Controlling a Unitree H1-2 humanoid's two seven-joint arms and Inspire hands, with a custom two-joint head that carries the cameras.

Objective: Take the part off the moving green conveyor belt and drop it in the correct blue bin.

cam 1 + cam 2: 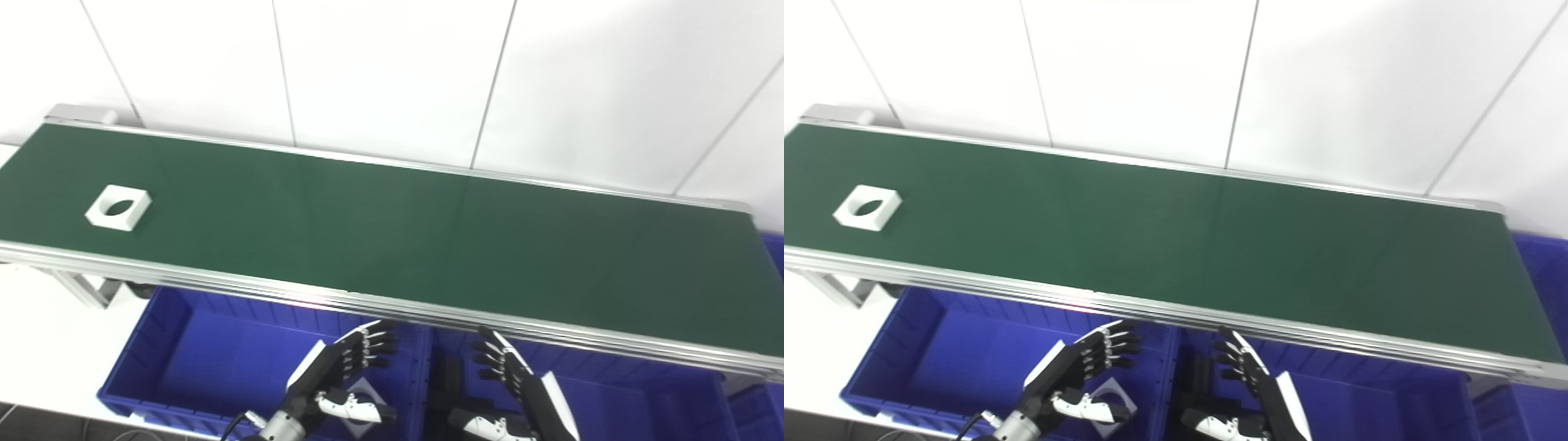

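A white square plastic part with a round hole (118, 207) lies flat near the left end of the long green conveyor belt (392, 233). Below the belt's near rail, the left hand (343, 373) hovers over the left blue plastic bin (141, 361), fingers spread and empty, above another white part (1111, 397) lying inside. Just beside it, the right hand (514, 392) hovers over the right blue plastic bin (643, 398), also spread and holding nothing.

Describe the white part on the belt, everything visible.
The white part is a flat square block with a large round hole through its middle; green belt shows through the hole. It looks like matte plastic, with thin walls and squared corners. It lies flat near the left end of the green conveyor belt, turned slightly off the belt's edges and nearer the front rail than the back one. Only the belt touches it. Both hands are low by the blue bins, far from it.
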